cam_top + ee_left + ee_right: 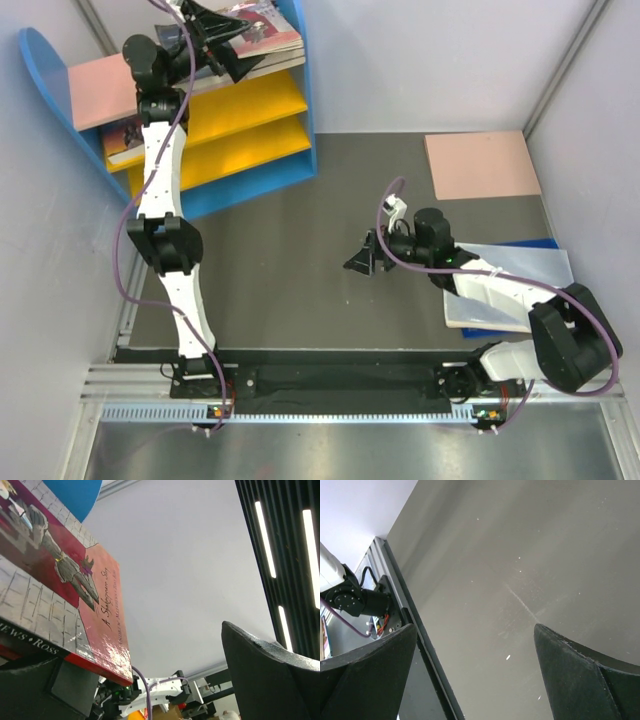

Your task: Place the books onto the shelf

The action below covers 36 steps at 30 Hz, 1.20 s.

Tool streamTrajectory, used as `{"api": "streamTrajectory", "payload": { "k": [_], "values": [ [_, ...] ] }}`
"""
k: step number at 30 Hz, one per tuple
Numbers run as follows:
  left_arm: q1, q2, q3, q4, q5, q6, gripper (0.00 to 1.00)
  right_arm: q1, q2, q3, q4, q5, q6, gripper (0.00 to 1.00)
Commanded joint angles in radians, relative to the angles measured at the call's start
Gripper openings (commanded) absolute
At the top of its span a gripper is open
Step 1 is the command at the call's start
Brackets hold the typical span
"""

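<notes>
Well to the right of the shelf and nearer the arm bases, the right hand hovers over the grey surface, its fingers spread wide and empty. Farther right from the shelf, a pale blue-white pad lies under that arm, and beyond the pad is a flat pink board. On the shelf's upper yellow board a dark-covered paperback shows at the left end. At the shelf's pink top board, the left hand is spread open, gripping nothing. The red-white book lies on that top board, and in the wrist view its edge seems to rest against one finger.
</notes>
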Motion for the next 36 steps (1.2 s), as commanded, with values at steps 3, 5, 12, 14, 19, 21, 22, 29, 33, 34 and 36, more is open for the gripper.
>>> {"api": "streamTrajectory", "payload": {
  "k": [3,5,12,14,19,21,22,29,33,34,36],
  "values": [
    [-0.003,0.01,0.005,0.02,-0.015,0.005,0.99,0.016,-0.016,-0.022,0.067,0.005,0.011,1.0],
    [-0.003,0.006,0.003,0.015,-0.014,0.011,0.99,0.017,-0.018,-0.027,0.071,0.007,0.016,0.99],
    [-0.004,-0.057,-0.108,0.061,0.025,0.013,0.99,0.017,-0.021,-0.028,0.085,0.007,0.022,1.0],
    [-0.003,-0.071,-0.187,0.231,0.02,-0.126,0.99,0.017,-0.018,-0.027,0.091,0.004,0.026,1.0],
    [-0.003,-0.081,-0.162,0.138,0.037,-0.084,0.99,0.019,-0.018,-0.033,0.105,0.004,0.034,1.0],
    [-0.003,-0.103,-0.175,0.031,0.041,0.015,0.99,0.019,-0.021,-0.036,0.11,0.005,0.039,1.0],
    [-0.003,-0.129,-0.205,0.011,0.041,0.041,0.99,0.02,-0.021,-0.036,0.11,0.005,0.04,1.0],
    [-0.003,-0.22,-0.35,-0.213,0.041,0.31,0.99,0.022,-0.024,-0.037,0.116,0.005,0.04,1.0],
    [-0.006,-0.23,-0.36,-0.31,0.029,0.41,0.99,0.023,-0.024,-0.036,0.116,0.004,0.04,1.0],
    [-0.004,-0.229,-0.36,-0.351,0.029,0.423,0.99,0.023,-0.025,-0.036,0.117,0.004,0.042,1.0],
    [-0.006,-0.229,-0.366,-0.386,0.029,0.459,0.99,0.023,-0.025,-0.037,0.119,0.004,0.042,1.0]
  ]
}}
